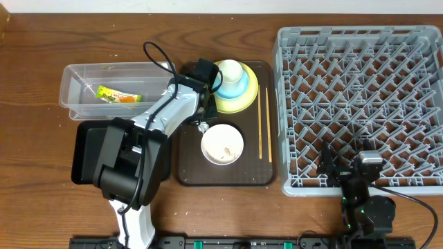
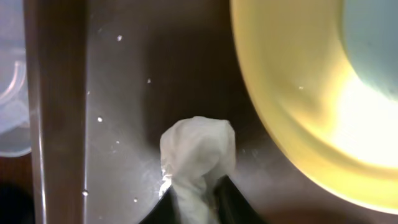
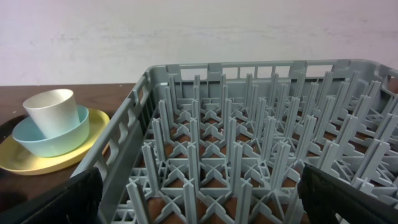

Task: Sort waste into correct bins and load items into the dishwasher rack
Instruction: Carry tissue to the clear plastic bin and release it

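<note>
Two arms are working at the brown wooden table (image 1: 41,207). The left gripper (image 2: 198,210) is pinching the crumpled white tissue (image 2: 198,149) between its nearly closed dark fingers (image 2: 235,202). It is doing so at the far left part of the large dark brown serving tray (image 1: 225,178), where small white rice-like specks (image 2: 99,119) are lying scattered. Whether the tissue is touching the tray cannot be told.

Just right of the tissue the round yellow plate (image 1: 252,91) is sitting, carrying the light blue bowl (image 3: 59,142) with the small white cup (image 3: 53,112) standing inside it. Nearer on the same tray the white bowl (image 1: 222,144) is resting. The pair of thin wooden chopsticks (image 1: 264,128) is lying along the tray's right side.

To the left, the clear rectangular plastic tub (image 1: 73,90) is holding the yellow-green and orange snack wrapper (image 1: 119,96). The shallow black rectangular tray (image 1: 83,149) is lying nearer, partly hidden under the left arm.

The right gripper (image 3: 205,196) is hanging wide open at the near edge of the large grey plastic dishwasher rack (image 1: 360,83), holding nothing.
</note>
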### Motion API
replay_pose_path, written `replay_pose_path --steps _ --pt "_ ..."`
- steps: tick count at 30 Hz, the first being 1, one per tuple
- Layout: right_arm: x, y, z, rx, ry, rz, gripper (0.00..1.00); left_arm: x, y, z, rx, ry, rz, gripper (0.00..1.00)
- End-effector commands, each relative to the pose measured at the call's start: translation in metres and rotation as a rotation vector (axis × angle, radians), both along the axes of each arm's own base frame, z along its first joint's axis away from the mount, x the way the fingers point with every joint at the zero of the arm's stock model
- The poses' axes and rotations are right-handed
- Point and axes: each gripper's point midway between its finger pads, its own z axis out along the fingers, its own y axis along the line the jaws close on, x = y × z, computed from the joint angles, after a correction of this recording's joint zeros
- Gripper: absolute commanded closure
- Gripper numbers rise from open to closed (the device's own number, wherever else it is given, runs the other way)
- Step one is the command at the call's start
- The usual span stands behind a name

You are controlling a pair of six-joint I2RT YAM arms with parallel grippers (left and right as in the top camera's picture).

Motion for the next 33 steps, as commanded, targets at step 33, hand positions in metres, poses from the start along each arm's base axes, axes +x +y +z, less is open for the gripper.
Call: replay_pose_path --steps 33 --pt "0.000 -0.002 -0.001 0.012 0.004 -0.012 0.01 0.066 0.160 0.143 0.114 -0.467 0.412 0.93"
